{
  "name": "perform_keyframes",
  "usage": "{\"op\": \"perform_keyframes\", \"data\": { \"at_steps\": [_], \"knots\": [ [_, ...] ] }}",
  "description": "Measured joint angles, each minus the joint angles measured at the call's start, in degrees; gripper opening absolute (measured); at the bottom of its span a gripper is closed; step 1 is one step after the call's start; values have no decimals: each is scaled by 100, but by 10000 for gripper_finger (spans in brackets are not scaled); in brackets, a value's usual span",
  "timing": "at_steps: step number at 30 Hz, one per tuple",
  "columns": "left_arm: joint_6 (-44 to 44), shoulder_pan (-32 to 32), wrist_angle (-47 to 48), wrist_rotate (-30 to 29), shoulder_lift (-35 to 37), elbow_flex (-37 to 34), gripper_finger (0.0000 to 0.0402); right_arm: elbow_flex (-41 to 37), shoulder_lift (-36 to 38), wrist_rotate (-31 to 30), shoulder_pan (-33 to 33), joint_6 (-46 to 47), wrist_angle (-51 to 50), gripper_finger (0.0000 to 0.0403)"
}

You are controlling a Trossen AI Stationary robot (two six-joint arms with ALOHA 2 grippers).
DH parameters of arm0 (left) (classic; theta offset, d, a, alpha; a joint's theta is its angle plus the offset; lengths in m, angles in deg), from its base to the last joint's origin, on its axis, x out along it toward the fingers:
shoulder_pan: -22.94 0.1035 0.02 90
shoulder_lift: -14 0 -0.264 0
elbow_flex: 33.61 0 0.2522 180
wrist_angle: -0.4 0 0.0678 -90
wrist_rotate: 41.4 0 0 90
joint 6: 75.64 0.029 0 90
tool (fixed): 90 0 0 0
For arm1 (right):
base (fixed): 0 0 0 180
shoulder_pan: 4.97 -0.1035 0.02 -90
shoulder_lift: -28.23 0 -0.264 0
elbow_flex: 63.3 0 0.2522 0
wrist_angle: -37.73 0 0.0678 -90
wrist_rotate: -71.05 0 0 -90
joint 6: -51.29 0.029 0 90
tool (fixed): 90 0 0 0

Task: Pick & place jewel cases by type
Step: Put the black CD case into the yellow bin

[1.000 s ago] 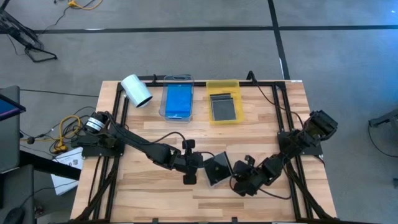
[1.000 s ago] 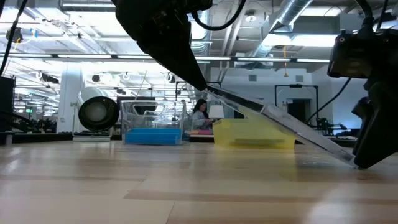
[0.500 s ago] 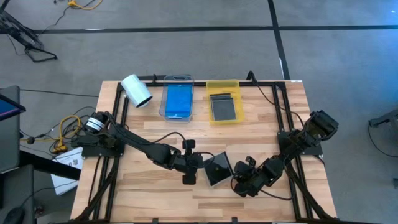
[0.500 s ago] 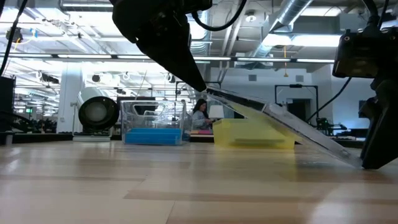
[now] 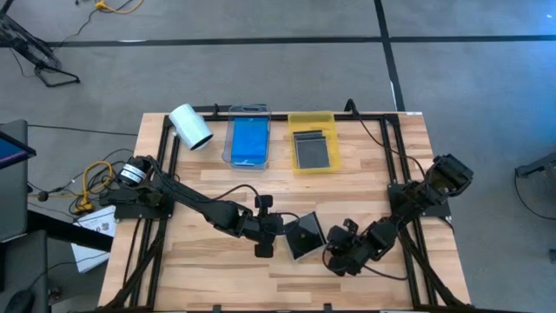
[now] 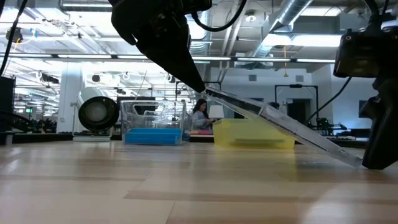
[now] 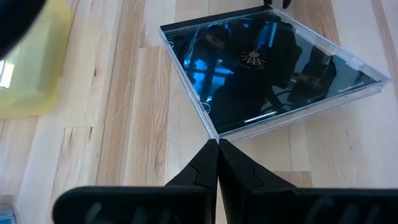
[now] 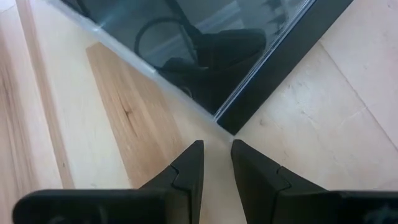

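A dark jewel case (image 5: 304, 235) with a clear front (image 7: 267, 68) stands tilted on the near middle of the table, between my two grippers. My left gripper (image 7: 217, 144) is shut and sits at the case's raised corner. My right gripper (image 8: 217, 148) is down at the table with a narrow gap between its fingers. The case's low corner sits just ahead of that gap. In the low view the case (image 6: 280, 121) slopes from my left gripper (image 6: 200, 87) down to my right gripper (image 6: 373, 158). My left gripper meets the case's raised corner (image 7: 212, 134) with its shut fingertips (image 7: 210, 152), slanting down from the table's left. That corner is up off the table at the tips and the case slopes away from them. My right gripper has the case's low corner (image 8: 231, 129) against its fingertips (image 8: 194, 152), slanting down from the table's right. That corner rests on the table; nothing shows inside the gap.
At the far side stand a clear tray with blue cases (image 5: 248, 143) and a yellow tray with a dark case (image 5: 313, 146). A white roll (image 5: 189, 126) lies left of them. Bare wood spreads between the trays and the grippers.
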Motion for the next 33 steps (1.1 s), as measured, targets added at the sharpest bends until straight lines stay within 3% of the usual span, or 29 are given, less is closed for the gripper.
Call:
{"op": "perform_keyframes", "data": {
  "at_steps": [9,15,20,26,33],
  "knots": [
    [1,0,-1,-1,0,-4,0,7,21,94,-276,311,-344,78],
    [31,0,-4,-1,-2,-7,0,-6,286,107,-534,901,-1100,78],
    [42,0,-4,-1,-2,-7,0,-216,786,-375,-728,1727,-1663,79],
    [93,0,-25,-1,-2,-9,0,-1203,1822,-1024,-754,2504,-221,97],
    [93,0,-25,1,-2,-9,0,-2520,2504,-1531,-571,2524,2069,172]
  ]
}}
